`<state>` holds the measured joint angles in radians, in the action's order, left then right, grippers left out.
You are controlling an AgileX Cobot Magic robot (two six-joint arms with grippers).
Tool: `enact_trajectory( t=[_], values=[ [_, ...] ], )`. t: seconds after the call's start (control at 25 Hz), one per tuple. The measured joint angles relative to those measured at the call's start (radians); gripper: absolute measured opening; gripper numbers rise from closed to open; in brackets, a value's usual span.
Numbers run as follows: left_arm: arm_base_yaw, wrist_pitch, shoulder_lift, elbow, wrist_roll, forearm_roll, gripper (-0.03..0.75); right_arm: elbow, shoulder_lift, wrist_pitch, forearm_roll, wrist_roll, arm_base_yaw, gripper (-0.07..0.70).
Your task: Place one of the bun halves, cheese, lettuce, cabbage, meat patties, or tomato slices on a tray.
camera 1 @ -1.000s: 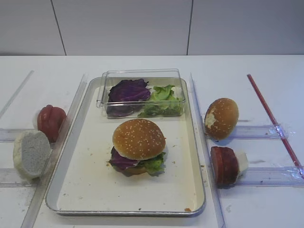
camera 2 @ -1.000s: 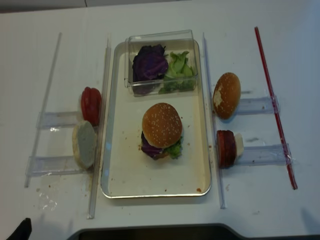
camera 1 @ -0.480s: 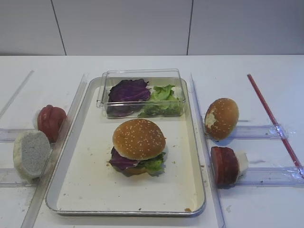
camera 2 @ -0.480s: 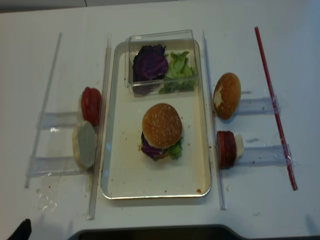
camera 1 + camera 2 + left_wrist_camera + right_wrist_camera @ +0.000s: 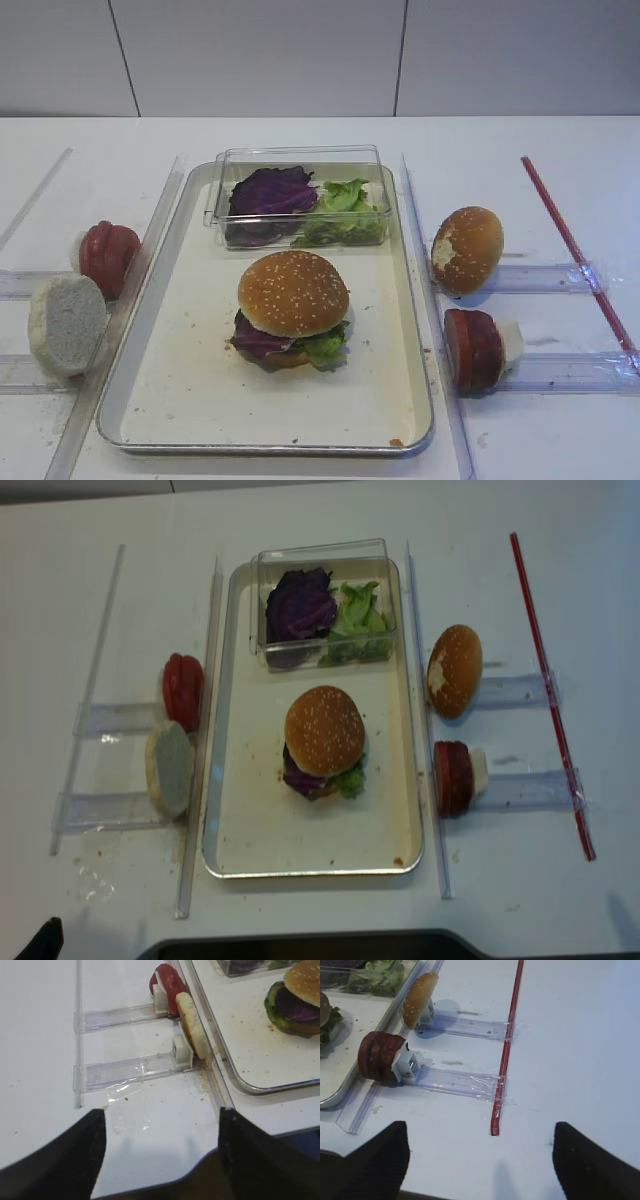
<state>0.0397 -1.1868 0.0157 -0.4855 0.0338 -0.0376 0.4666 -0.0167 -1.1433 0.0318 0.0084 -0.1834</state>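
tray point(image 5: 190, 380): sits mid-worktop, long side running toward the far edge; cream floor with crumbs.
seeded bun top point(image 5: 293, 292): on the tray's middle, capping a stack; purple cabbage point(image 5: 255, 338) and green lettuce point(image 5: 325, 346) stick out underneath on the near side.
change: almost none. Against the views from a second ago the stack, tray and side racks match. Only the dark tip at the near-left corner of the realsense view shifts a little, and a faint shadow at the near-right corner is thinner.
meaning: your placement looks done. The bun rests free on the stack, nothing touching it, both arms clear of the tray.
right pincer point(image 5: 480, 1160): wide apart, two dark fingers at the bottom of its wrist view, bare worktop between them, nothing held. It hangs near the worktop's near-right edge, by the red strip point(image 5: 507, 1045).
left pincer point(image 5: 162, 1152): jaws spread, nothing between them, over the near-left edge beside the clear racks point(image 5: 125, 1067).
clear box point(image 5: 300, 165): at the tray's far end, holds spare purple and green leaves.
left of tray: pale round half point(image 5: 65, 322) and red slices point(image 5: 108, 256), upright on racks.
right of tray: second bun half point(image 5: 467, 248) and dark red patties point(image 5: 474, 348), upright on racks.
risk: stack leans slightly toward the near-left; you'd do well to avoid nudging the tray.
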Motion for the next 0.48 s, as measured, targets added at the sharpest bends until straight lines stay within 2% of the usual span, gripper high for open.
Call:
enact_trajectory(
  t=[0.48],
  values=[
    [0.0,0.0,0.0,0.0,-0.015,0.007,0.44,-0.002,0.0,0.0,-0.015,0.002,0.0,0.593]
  ],
)
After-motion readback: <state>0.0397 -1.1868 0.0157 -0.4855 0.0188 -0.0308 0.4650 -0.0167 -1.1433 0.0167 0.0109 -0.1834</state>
